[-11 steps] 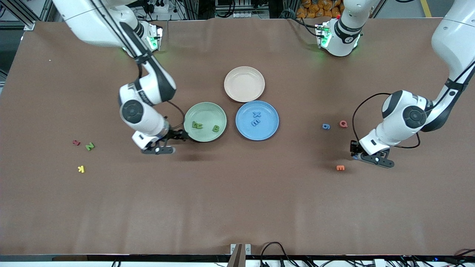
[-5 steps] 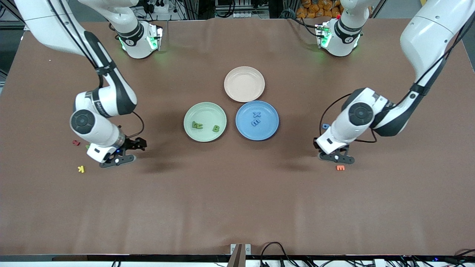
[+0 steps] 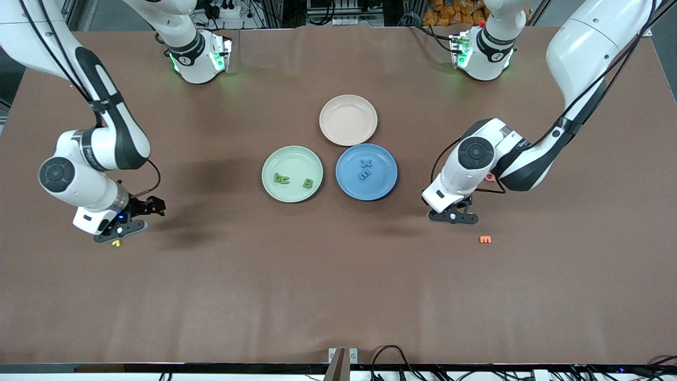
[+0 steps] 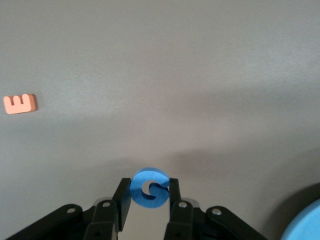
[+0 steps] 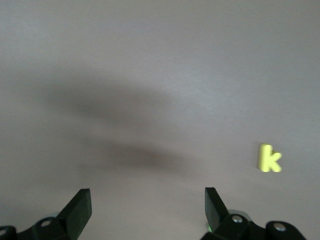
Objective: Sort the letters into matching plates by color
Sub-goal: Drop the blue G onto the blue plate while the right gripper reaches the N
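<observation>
Yellow letter k lies near our right gripper, wide open and empty by the table's right-arm end. Green plate holds three letters. Our left gripper pinches a blue letter; we should carry it level over the blue plate before letting go.

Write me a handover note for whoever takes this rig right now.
Left claw: shut on a blue letter, over bare table between the blue plate and the orange letter.
Right claw: open, empty, over the right arm's end of the table by the yellow letter.
Done: green plate holds green letters, including a B; two blue ones lie in the blue plate.
Left: drop the held blue letter in the blue plate. Any green or blue letters still out are hidden under the arms. Beige plate unused.
</observation>
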Motion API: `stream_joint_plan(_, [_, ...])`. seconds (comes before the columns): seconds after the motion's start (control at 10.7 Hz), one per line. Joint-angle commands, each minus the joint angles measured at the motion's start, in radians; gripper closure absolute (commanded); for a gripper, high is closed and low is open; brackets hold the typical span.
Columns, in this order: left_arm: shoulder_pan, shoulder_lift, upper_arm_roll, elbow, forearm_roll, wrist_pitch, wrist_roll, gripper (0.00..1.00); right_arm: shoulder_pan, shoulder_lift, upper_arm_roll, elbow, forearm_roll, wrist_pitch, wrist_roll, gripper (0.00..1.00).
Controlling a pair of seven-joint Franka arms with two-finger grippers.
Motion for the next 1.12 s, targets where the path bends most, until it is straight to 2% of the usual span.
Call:
stream_joint_plan(0.0, [-0.073,-0.008,0.007,0.014,0.011,-0.018,-0.115,1.00,-0.099,-0.012,0.049,-0.041,-0.046,0.057,-0.118,0.00])
stream_joint_plan(0.28, [-0.150,0.000,0.010,0.018,0.011,-0.018,-0.230,1.00,-0.165,-0.007,0.049,-0.087,-0.096,0.117,-0.218,0.00])
stream_joint_plan(0.56, [-0.211,0.014,0.014,0.030,0.011,-0.018,-0.336,1.00,-0.199,0.002,0.049,-0.116,-0.106,0.160,-0.284,0.00])
stream_joint_plan(0.75, [-0.248,0.015,0.014,0.037,0.010,-0.018,-0.389,1.00,-0.225,0.016,0.049,-0.154,-0.160,0.220,-0.300,0.00])
stream_joint_plan(1.03, [-0.305,0.032,0.015,0.057,0.008,-0.018,-0.472,1.00,-0.256,0.036,0.050,-0.156,-0.227,0.229,-0.301,0.00])
